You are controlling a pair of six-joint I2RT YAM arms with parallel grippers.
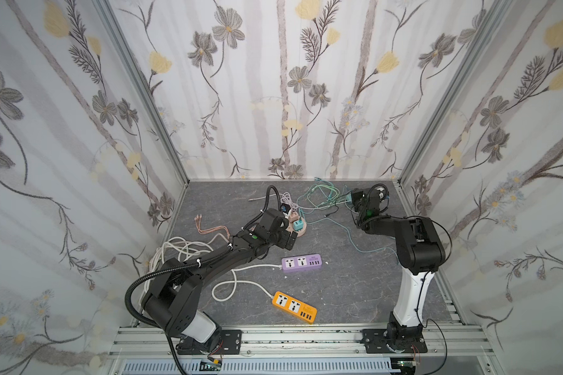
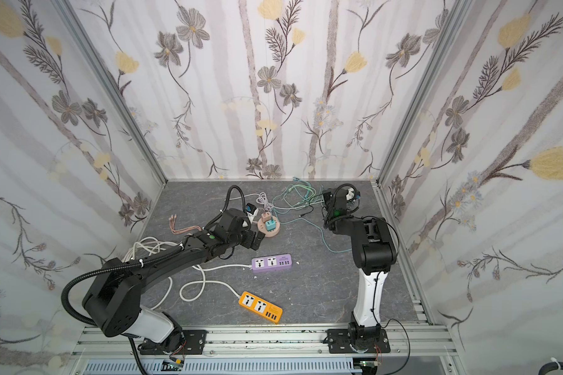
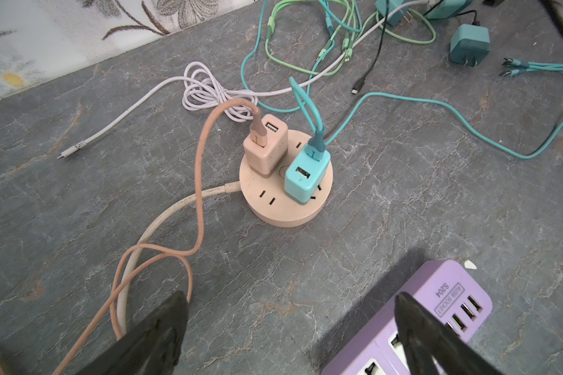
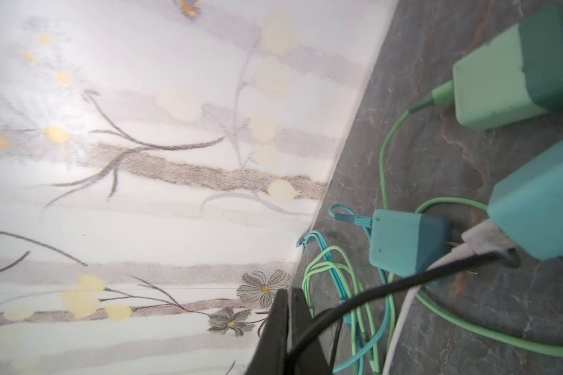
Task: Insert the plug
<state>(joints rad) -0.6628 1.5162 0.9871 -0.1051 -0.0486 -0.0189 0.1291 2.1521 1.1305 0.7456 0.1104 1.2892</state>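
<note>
Right wrist view: the right gripper (image 4: 288,293) is closed, a black cable (image 4: 387,286) crossing in front of it, pinched or not I cannot tell; the teal plug (image 4: 403,243) lies on the tabletop (image 4: 517,308) nearby. The left gripper (image 3: 290,298) gapes wide above the purple power strip (image 3: 436,285).

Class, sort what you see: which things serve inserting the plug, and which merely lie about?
Likely serving: loose teal charger, round socket hub, purple power strip, right end effector.
Lying about: orange power strip, pink cable, coiled white cable.
</note>
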